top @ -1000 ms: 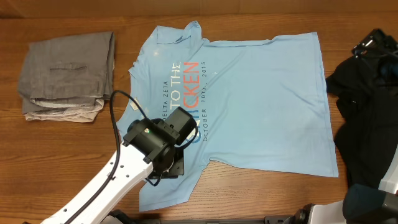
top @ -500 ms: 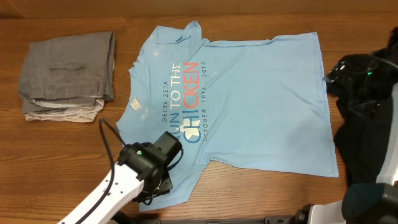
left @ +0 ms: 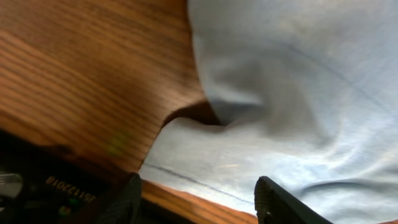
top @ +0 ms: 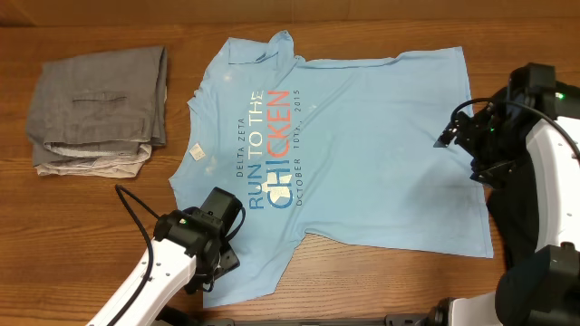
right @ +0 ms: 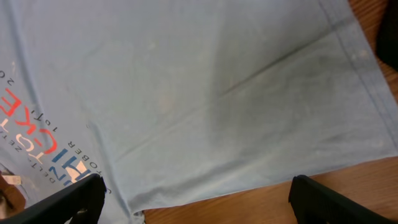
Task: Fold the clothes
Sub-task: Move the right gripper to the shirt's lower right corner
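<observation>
- A light blue T-shirt (top: pixel 362 145) lies spread flat, print up, in the middle of the desk (top: pixel 72 235).
- The left tool (left: pixel 199 202) hangs low over the shirt's near-left corner, its fingers apart above a rumpled fold of cloth at the hem.
- The right tool (right: pixel 196 199) hovers over the shirt's right side, fingers spread wide and gripping nothing.
- A folded grey garment (top: pixel 95 109) sits at far left, well apart from the shirt.
- A black clothes heap (top: pixel 526 217) lies at the right edge.
- The desk is brown wood grain.
</observation>
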Robot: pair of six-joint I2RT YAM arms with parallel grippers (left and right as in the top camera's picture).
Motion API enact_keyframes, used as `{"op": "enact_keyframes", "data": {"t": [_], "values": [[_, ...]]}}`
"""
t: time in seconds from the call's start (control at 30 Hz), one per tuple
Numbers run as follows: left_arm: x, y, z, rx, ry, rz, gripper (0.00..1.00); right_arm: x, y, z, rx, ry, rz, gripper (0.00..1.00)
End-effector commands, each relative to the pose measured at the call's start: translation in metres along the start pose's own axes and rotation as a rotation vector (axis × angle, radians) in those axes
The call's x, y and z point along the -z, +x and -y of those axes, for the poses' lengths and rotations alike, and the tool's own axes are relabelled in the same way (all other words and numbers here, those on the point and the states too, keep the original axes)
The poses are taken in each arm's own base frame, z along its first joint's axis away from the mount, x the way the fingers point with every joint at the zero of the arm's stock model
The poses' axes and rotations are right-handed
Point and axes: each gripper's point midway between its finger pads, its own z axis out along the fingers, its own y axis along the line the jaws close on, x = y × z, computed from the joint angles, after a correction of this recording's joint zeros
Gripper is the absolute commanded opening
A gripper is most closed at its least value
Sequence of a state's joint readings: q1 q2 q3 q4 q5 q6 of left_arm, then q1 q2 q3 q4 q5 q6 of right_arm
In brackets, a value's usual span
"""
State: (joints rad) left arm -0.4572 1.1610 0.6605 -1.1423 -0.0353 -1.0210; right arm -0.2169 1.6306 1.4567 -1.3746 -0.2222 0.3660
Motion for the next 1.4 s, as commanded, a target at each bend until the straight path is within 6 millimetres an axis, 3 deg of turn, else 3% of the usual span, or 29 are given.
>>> {"op": "enact_keyframes", "data": {"t": [0.0,0.17,0.3,0.47,0.77,0.87,0.97,1.13,1.27,1.37], "values": [[-0.003,-0.001,-0.001,0.001,0.005,0.01,0.61,-0.006,0.006,-0.006,0.024,-0.007,-0.008,0.99],[-0.02,0.012,-0.008,0.001,-0.003,-0.046,0.6,-0.007,0.007,-0.005,0.024,-0.005,-0.01,0.99],[-0.032,0.023,0.001,0.001,0.057,-0.101,0.61,-0.007,0.008,-0.004,0.02,0.0,-0.014,0.99],[-0.046,0.026,0.003,0.001,0.088,-0.101,0.63,-0.007,0.008,-0.003,0.018,0.003,-0.016,1.0],[-0.052,0.028,0.003,0.018,0.095,-0.109,0.68,-0.007,0.007,-0.003,0.019,0.007,-0.01,1.0],[-0.055,0.032,0.002,0.02,0.101,-0.123,0.58,-0.007,0.006,-0.002,0.018,0.015,-0.006,1.0],[-0.056,0.033,0.003,0.019,0.105,-0.129,0.36,-0.007,0.005,0.003,0.012,0.038,0.001,1.0],[-0.056,0.034,0.002,0.008,0.105,-0.133,0.09,-0.003,0.008,0.032,-0.131,0.156,0.003,1.0],[-0.056,0.034,0.002,0.008,0.105,-0.132,0.06,0.003,0.011,0.056,-0.259,0.253,0.012,1.0],[-0.056,0.034,0.003,0.008,0.106,-0.131,0.06,0.003,0.016,0.062,-0.305,0.266,-0.007,0.99]]}}
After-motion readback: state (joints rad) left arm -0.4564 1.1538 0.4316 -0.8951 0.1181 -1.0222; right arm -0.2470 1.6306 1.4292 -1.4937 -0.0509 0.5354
